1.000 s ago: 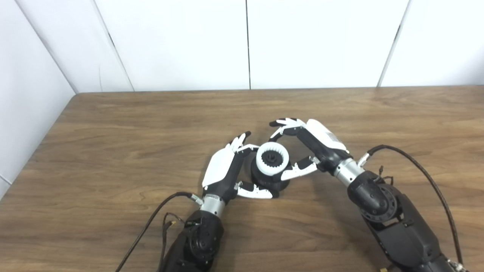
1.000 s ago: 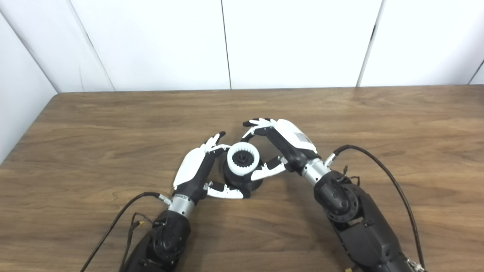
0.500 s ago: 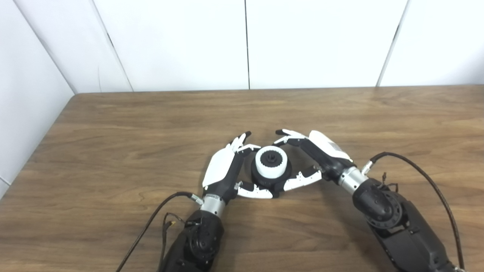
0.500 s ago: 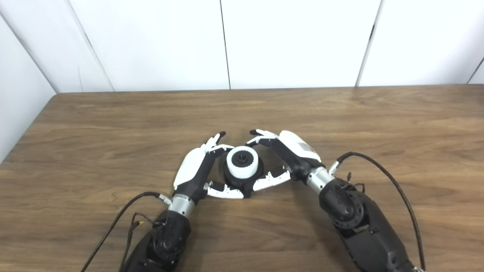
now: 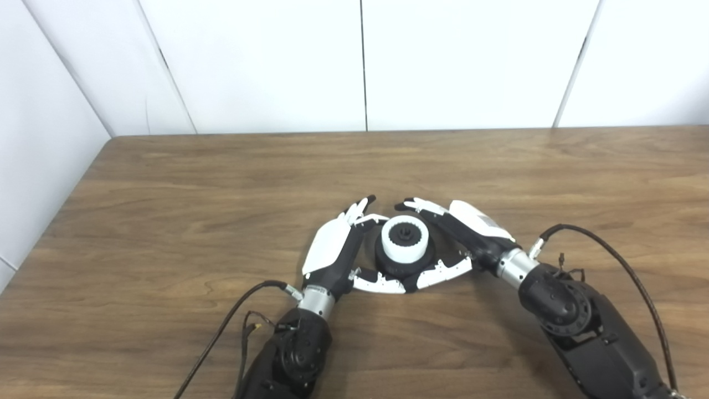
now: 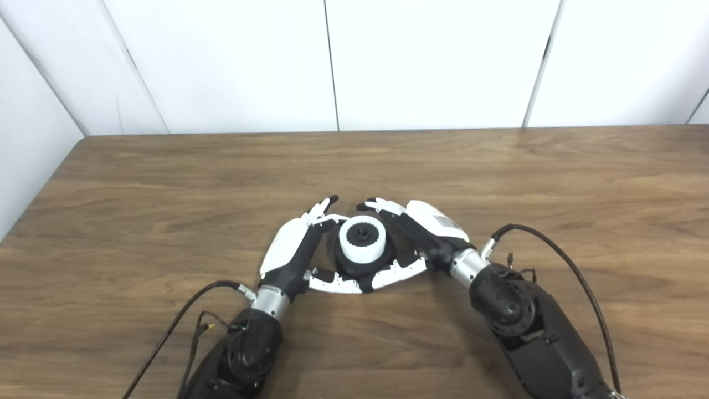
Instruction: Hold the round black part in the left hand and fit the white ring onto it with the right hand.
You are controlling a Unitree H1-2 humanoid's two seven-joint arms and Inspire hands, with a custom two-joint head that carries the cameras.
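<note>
The round black part (image 5: 407, 270) stands on the wooden table (image 5: 166, 194) near its middle. The white ring (image 5: 406, 252) sits level on top of it, around the black toothed hub. My left hand (image 5: 337, 249) cups the part from the left, thumb against the front of its base, fingers stretched behind it. My right hand (image 5: 471, 235) arches around it from the right with fingers apart. Its thumb lies at the front of the base and its fingers curve behind the ring without gripping it. The two thumbs almost meet in front. The scene also shows in the right eye view, with the ring (image 6: 363, 255) between both hands.
A black cable (image 5: 232, 316) trails from my left wrist, and another (image 5: 620, 260) loops from my right wrist. White wall panels rise behind the table's far edge, and a wall runs past its left edge.
One second ago the ring was tilted and raised on the hub; it then dropped flat onto the part. My right hand has lowered around it. The part and my left hand shifted slightly right.
</note>
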